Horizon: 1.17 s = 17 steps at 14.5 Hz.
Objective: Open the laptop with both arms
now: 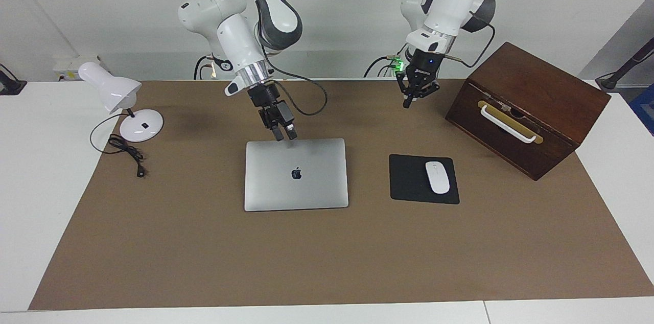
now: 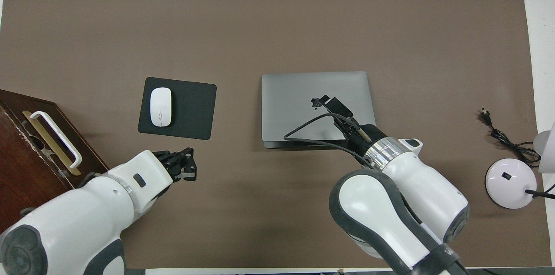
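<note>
laptop (image 1: pixel 296 175): lid down, flat at frame centre on the surface, not yet opened | right hand (image 1: pixel 284 134): above its lid, fingers apart, grasping nothing | left hand (image 1: pixel 409 104): clenched, empty, moving, upper right of centre | left: lift lid, likely all of it

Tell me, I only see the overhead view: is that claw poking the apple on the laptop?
Observer: No. The right gripper hangs above the middle of the laptop's lid. It is not touching.
Operator: Is the other claw resting on the table?
Observer: No. The left gripper is shut and up in the air over the bare mat, touching nothing.
</note>
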Motion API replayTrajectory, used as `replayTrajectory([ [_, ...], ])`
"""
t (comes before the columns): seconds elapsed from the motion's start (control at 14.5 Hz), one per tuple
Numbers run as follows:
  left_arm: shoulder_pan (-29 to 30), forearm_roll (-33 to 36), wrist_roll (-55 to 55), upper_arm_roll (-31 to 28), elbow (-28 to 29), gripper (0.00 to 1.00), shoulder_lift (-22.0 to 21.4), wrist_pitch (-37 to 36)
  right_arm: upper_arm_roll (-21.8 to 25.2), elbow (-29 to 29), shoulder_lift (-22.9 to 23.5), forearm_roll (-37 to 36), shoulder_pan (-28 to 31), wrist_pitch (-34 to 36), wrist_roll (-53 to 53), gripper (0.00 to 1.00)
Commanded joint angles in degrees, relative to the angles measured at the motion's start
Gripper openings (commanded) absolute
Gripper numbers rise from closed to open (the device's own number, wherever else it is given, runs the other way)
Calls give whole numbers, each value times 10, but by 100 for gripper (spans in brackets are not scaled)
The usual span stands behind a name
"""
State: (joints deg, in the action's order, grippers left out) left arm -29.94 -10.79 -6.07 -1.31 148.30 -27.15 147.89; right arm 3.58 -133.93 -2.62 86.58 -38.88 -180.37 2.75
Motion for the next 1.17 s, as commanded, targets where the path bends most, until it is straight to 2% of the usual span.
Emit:
replayTrajectory([
  [0.0,-47,-8,-25,-8,34,0,-2,65,3,-9,-20,17,4,35,6,100],
  [0.07,-54,-8,-25,-8,40,0,2,84,3,-12,-24,17,6,55,6,100],
  [0.21,-85,-8,-29,-8,74,0,28,187,3,-12,-22,16,9,76,6,100],
  [0.48,-147,-8,-82,-8,80,0,152,380,6,-12,-26,5,34,149,6,100],
  [0.9,-180,-8,-100,-8,86,0,231,505,9,-11,-27,-102,88,260,-20,100],
  [1.1,-193,-9,-98,-9,88,0,255,529,8,-6,-27,-214,125,324,-69,100],
])
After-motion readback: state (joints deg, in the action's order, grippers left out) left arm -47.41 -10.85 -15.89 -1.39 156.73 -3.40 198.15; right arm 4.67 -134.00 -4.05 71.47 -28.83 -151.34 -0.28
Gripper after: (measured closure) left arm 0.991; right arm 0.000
